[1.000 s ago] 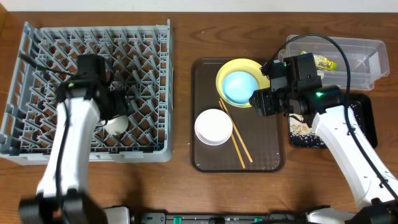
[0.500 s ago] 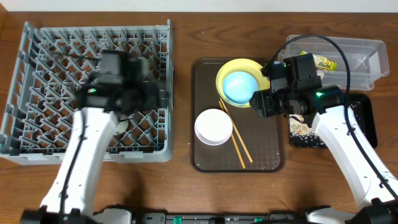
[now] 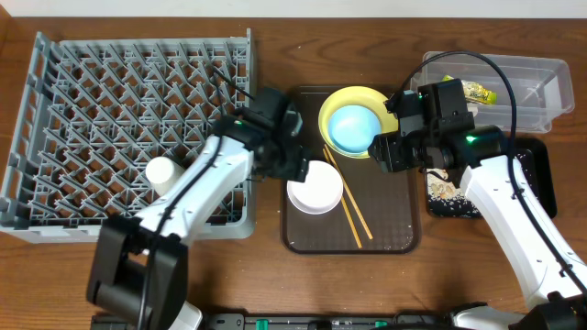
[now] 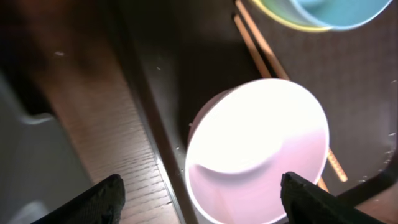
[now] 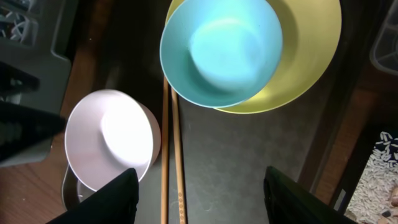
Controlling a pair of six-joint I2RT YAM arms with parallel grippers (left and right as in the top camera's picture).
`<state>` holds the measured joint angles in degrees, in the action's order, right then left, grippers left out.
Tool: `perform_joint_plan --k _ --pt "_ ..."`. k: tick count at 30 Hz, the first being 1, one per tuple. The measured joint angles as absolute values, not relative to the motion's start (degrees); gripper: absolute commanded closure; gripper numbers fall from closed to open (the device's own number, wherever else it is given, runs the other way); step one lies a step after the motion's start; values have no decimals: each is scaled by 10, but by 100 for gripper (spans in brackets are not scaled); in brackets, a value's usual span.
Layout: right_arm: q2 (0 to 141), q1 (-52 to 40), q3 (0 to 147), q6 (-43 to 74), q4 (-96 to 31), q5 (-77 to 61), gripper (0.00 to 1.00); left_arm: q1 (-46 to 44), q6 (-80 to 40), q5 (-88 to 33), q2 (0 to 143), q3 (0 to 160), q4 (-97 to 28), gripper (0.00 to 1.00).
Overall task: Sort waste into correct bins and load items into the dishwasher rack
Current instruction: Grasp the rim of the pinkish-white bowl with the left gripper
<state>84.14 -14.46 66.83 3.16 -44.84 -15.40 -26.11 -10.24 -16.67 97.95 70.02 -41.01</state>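
The grey-blue dishwasher rack [image 3: 128, 128] holds the small white cup [image 3: 162, 172] near its front. On the brown serving tray [image 3: 404, 211] lie the white bowl [image 3: 315, 187], the wooden chopsticks [image 3: 347, 202] and the yellow plate [image 3: 358, 95] with the light blue bowl [image 3: 353, 128] in it. My left gripper [image 3: 289, 163] is open and empty, its fingers either side of the white bowl [image 4: 258, 149]. My right gripper [image 3: 390, 151] is open and empty above the chopsticks [image 5: 174, 155], beside the blue bowl [image 5: 221, 50]. The yellow-green wrapper [image 3: 477, 92] lies in the clear tub [image 3: 537, 69]. I cannot make out any tissue.
The black tray [image 3: 541, 174] at the right holds rice scraps [image 3: 445, 191], partly hidden by my right arm. The rack's right wall sits close to the brown tray's left rim [image 4: 140, 93]. Bare wooden table runs along the front.
My left arm has swung right, out of the rack, leaving the white cup there, and now hangs open over the white bowl. The right arm has not moved.
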Motion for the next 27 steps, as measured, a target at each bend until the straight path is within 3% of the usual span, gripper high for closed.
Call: perform_joint_plan --k 13,24,27 --pt "841 -113 668 145 -497 -1 41 -357 -102 -152 987 700 -381 20" --pt "841 -89 668 176 -499 9 39 -469 -107 -52 1010 700 -291 21" --pt "841 -89 668 178 -499 9 39 -486 -107 -40 1038 700 -284 25"
